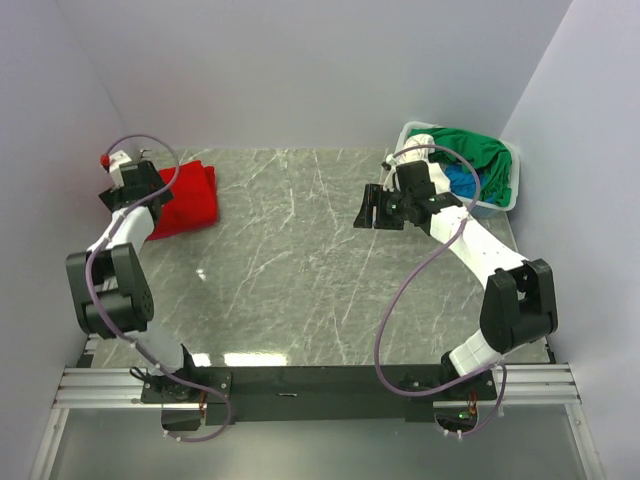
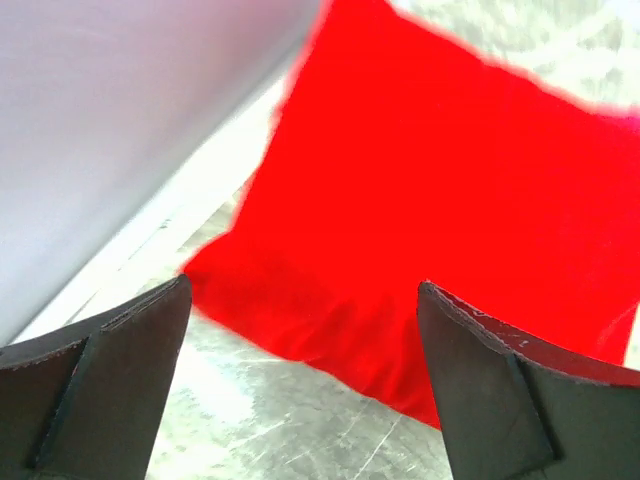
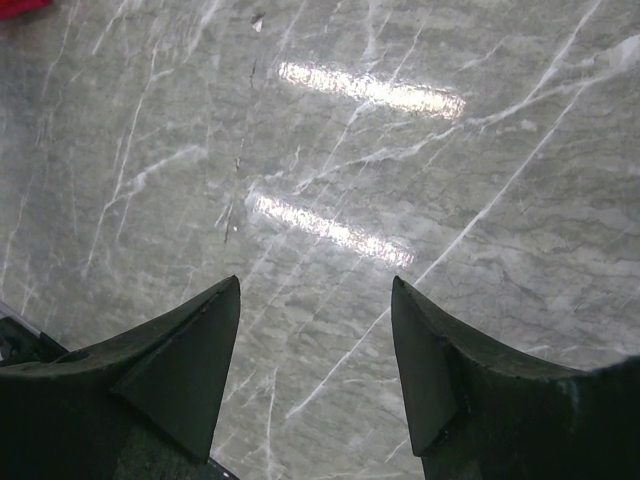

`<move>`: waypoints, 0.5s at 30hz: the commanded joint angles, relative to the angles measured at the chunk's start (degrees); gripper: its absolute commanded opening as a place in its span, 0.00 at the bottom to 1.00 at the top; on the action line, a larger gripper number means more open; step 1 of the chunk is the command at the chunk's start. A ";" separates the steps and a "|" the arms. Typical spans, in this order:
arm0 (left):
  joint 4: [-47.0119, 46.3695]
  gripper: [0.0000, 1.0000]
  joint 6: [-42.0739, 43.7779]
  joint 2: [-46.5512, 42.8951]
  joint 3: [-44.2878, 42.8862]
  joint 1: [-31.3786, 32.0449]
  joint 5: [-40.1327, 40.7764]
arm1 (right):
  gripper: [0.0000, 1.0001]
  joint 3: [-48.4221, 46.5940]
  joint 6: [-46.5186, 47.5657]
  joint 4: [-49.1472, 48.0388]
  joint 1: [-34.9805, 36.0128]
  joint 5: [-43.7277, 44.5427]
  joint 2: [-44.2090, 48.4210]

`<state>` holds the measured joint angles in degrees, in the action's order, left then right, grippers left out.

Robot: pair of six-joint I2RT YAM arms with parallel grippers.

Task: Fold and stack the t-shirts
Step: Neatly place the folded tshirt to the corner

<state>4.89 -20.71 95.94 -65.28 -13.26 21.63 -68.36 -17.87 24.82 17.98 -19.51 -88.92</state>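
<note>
1. The red t-shirt (image 1: 192, 200) lies folded into a rough rectangle on the marble table (image 1: 300, 270), at the far left, close to the left wall (image 2: 100, 120).
2. The left gripper (image 2: 305, 285) hangs over the shirt's near-left edge with its fingers (image 2: 110, 370) spread wide and nothing between them. From above, its own wrist and cable hide the fingertips, so that view cannot tell whether they touch the cloth. The wrist view shows them clear of it, though the cloth is blurred and its far corner is cut off by the frame.
3. The right gripper (image 3: 315, 285) is also spread and empty, over bare marble. In the top view it sits just left of the basket (image 1: 507, 203).
4. The white basket stands in the far right corner. A green t-shirt (image 1: 480, 150) is heaped on top and stays inside the rim, with a blue t-shirt (image 1: 462, 180) under it. Both are crumpled, and the right arm covers the basket's left part, so whatever lies deeper cannot be made out.
5. A sliver of red shows at the top-left corner of the right wrist view, too little to read any shape.
</note>
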 commanded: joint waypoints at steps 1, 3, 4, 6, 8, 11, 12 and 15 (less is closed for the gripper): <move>-4.45 0.99 -3.19 -7.93 3.04 0.95 10.44 | 0.69 0.33 1.17 -2.41 0.22 -1.06 2.62; -5.84 0.99 -3.63 -11.11 5.23 1.74 13.96 | 0.69 0.42 1.26 -2.41 0.22 -1.15 2.70; -5.68 0.99 -4.25 -14.17 5.68 2.35 15.45 | 0.69 0.51 1.26 -2.41 0.30 -1.15 2.79; -5.06 0.99 -4.69 -18.57 7.00 5.24 18.35 | 0.69 0.51 1.34 -2.41 0.30 -0.97 2.97; -2.62 0.99 -5.22 -21.22 7.88 8.40 19.33 | 0.70 0.77 1.43 -2.14 0.30 -0.27 3.49; 0.12 0.99 -6.97 -25.97 9.54 12.88 18.46 | 0.70 1.47 1.43 -2.23 0.30 0.69 4.81; 1.95 0.99 -7.93 -28.16 10.25 14.99 18.36 | 0.70 1.65 1.35 -2.23 0.30 0.96 5.25; 3.81 0.99 -9.60 -32.72 13.75 21.57 17.14 | 0.69 2.61 1.34 -2.23 0.30 2.53 6.83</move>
<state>4.95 -27.22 66.92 -54.96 3.40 38.24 -66.19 -17.43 24.05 18.04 -18.92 -85.86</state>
